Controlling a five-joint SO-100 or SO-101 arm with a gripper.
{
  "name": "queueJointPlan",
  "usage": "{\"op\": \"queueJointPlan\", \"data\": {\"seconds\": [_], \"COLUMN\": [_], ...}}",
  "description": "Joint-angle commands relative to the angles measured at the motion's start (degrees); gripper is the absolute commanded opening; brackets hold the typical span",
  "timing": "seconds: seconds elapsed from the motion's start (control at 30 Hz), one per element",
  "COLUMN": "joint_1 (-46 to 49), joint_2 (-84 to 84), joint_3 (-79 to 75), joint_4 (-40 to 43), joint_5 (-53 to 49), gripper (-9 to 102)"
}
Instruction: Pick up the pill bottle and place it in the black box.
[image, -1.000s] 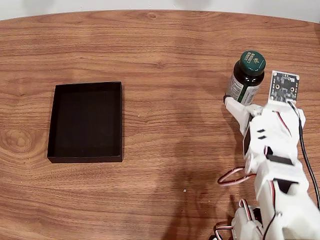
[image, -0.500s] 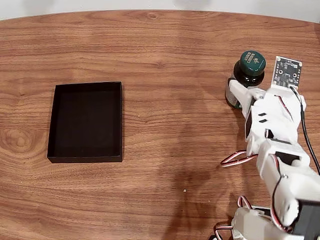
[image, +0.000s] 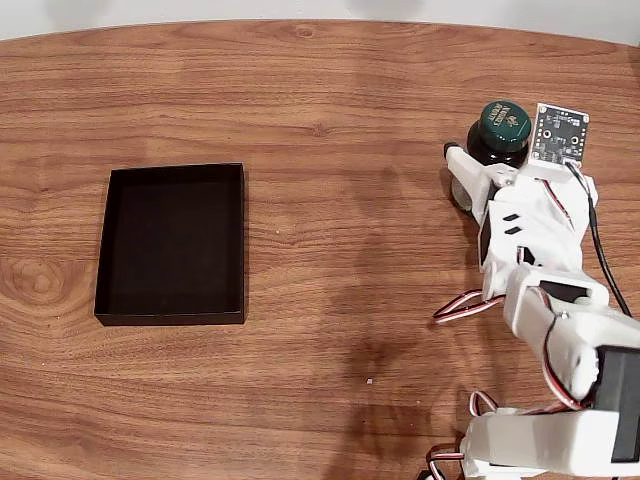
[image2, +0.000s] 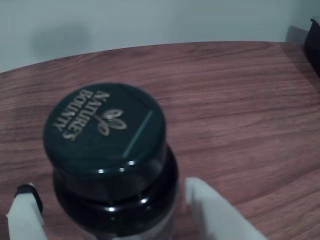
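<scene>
On the right side of the worktop (image: 330, 90) in the fixed view, the pill bottle (image: 497, 135) stands upright, well apart from the black box (image: 172, 243), which lies toward the left. Your gripper (image: 478, 172) is spread, with one finger on each side of the bottle's body; the wrist view confirms this, showing a white finger (image2: 212, 210) just beside the glass on the right and a second finger (image2: 25, 215) low on the left with a visible gap.

Judge the step in hand to be the grasp: the bottle is bracketed but not yet pinched. Your next move calls for closing the fingers evenly on the body below the cap, then lifting straight up before travelling to the box.

Use the wrist view for finger clearance and the cap's pale printing. Use the fixed view for the box position and travel path, which the wrist view omits.
</scene>
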Motion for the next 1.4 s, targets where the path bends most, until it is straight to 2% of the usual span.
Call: {"op": "queueJointPlan", "data": {"seconds": [0.0, 0.53, 1.07, 1.37], "joint_1": [-0.97, -1.14, -2.37, -3.69], "joint_2": [-1.58, -10.02, -7.29, -1.85], "joint_3": [-4.57, -8.44, -6.06, -1.85], "joint_4": [-3.34, -10.81, -11.78, -11.51], "joint_5": [-0.35, -1.93, -3.52, -3.52], "gripper": [34, 31, 11, 8]}}
